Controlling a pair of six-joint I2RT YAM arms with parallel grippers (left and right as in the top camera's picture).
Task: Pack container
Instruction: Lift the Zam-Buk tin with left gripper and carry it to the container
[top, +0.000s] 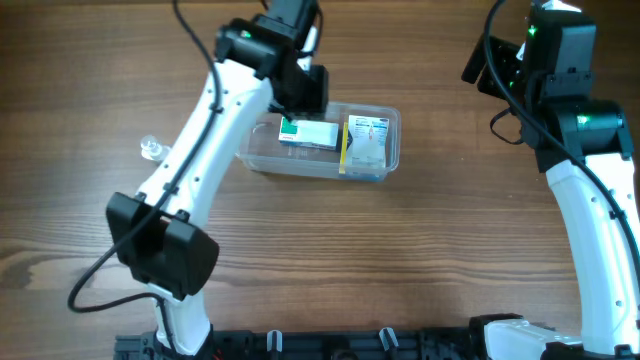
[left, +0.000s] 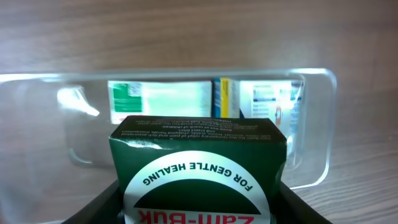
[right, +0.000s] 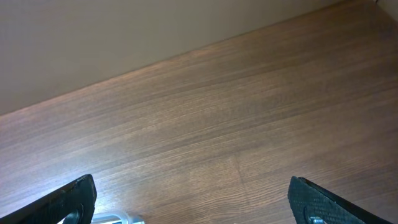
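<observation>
Container (top: 262, 160): clear plastic tub, rectangular, rounded corners, raised rim; sits far-centre on wood table (top: 450, 250), long axis running left-right; walls see-through, contents readable through them. Inside: white/green box (top: 308, 135) lying in left-mid part; white box w/ yellow edge (top: 365, 145) in right part, just beside the first.

L gripper (top: 295, 115) reaches in from near-left, over far-left portion of tub; clamped on dark green carton (left: 199, 168), one finger each side. R gripper (right: 193, 208) well apart at far right of table; fingers spread wide, nothing between them, bare wood beneath.

Overhead only: whole layout; both arms; tub's full outline; small clear item (top: 150, 148) on table left of tub, apart from it. The green carton is nearly hidden there by L wrist, only a sliver of green showing.

L wrist only: carton fills lower frame; round white label, "FOR GENTLE HEALING" and part of "Zam-Buk", read upside down; top edge slightly creased; tub seen beyond it w/ both boxes behind the clear wall; glare on plastic at left. Carton is still above rim.

R wrist only: tabletop grain, plain wall beyond far edge; faint clear shape at bottom edge near the left finger, too cut off to ID.
</observation>
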